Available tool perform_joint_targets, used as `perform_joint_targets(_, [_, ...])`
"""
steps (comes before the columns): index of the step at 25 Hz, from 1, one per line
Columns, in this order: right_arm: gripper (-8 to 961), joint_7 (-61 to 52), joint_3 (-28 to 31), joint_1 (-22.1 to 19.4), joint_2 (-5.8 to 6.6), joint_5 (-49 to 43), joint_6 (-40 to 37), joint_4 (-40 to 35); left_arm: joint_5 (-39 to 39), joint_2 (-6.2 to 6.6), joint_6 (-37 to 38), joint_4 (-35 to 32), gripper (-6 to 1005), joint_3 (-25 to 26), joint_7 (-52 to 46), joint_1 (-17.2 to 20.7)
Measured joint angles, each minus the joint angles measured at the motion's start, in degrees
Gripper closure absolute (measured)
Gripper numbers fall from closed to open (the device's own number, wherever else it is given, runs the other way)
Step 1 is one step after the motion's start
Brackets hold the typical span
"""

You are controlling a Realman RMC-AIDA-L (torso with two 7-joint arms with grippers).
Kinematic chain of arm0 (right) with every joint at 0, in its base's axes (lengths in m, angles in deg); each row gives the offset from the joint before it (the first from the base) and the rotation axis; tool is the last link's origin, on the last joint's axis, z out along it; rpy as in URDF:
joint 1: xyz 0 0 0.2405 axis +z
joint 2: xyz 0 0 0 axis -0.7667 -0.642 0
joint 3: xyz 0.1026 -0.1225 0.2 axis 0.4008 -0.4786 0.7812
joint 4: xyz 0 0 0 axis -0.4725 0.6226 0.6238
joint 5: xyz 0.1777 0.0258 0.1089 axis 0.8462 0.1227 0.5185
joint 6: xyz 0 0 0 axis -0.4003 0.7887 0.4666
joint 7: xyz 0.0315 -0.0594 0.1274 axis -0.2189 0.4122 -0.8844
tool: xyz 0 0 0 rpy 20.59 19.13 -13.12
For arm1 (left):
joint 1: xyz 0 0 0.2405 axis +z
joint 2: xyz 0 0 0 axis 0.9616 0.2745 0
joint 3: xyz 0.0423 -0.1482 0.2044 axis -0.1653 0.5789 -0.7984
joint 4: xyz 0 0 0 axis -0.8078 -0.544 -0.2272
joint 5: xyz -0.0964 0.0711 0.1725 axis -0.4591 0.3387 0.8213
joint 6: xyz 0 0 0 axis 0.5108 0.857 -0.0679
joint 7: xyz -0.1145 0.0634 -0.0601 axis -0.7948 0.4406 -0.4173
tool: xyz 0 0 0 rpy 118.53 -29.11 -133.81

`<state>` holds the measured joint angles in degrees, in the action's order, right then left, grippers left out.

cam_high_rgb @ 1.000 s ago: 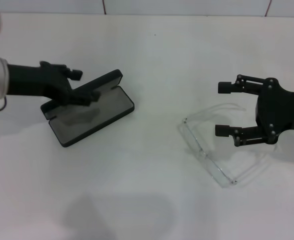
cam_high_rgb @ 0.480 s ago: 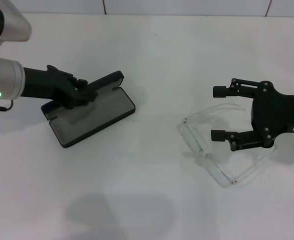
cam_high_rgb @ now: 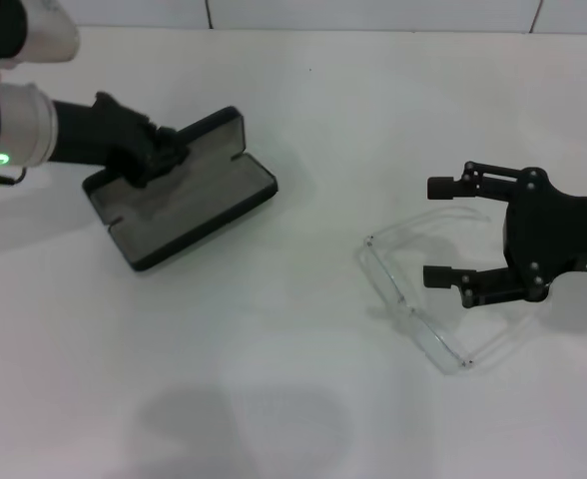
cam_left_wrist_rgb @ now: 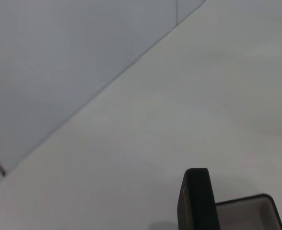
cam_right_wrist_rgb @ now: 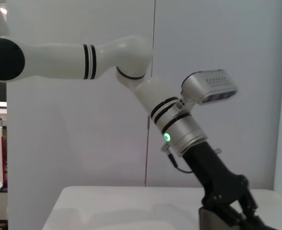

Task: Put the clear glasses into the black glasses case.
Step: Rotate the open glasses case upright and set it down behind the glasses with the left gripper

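Observation:
The black glasses case point(cam_high_rgb: 196, 192) lies open at the back left of the white table, grey lining up and its lid point(cam_high_rgb: 212, 128) raised. My left gripper point(cam_high_rgb: 157, 154) is shut on the middle of the lid. The lid's edge point(cam_left_wrist_rgb: 195, 201) also shows in the left wrist view. The clear glasses point(cam_high_rgb: 410, 311) lie on the table at the right, arms spread toward my right gripper point(cam_high_rgb: 439, 232). That gripper is open and level with the table, and one clear arm runs between its fingers. The right wrist view looks across at the left arm point(cam_right_wrist_rgb: 179, 129) over the case point(cam_right_wrist_rgb: 214, 220).
The white table point(cam_high_rgb: 293, 379) stretches between the case and the glasses with nothing on it. A tiled wall edge point(cam_high_rgb: 373, 15) runs along the back.
The left gripper has drawn the case back and slightly right, tipping the lid further open. The right gripper shifted a little left toward the glasses and then held; the glasses have not moved.

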<state>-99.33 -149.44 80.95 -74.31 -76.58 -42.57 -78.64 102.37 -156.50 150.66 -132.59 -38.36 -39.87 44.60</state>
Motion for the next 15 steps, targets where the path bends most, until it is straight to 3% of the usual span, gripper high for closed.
perform_joint_targets(3, [82,0.9,0.0,-0.2,-0.17,0.0,-0.1,0.0,-1.4,-0.08,-0.3,-0.4,803,-1.7,2.1,-1.2])
perform_joint_targets(7, [82,2.4,0.0,-1.0,-0.85,0.0,-0.1,0.2,-3.2,-0.12,-2.9,-0.4,782,-6.4,4.7,-3.8])
perform_joint_targets(15, [82,6.3,-0.1,-3.3,-1.97,0.0,-0.1,0.7,-8.3,-0.21,-9.5,0.8,739,-20.4,11.1,-7.0])
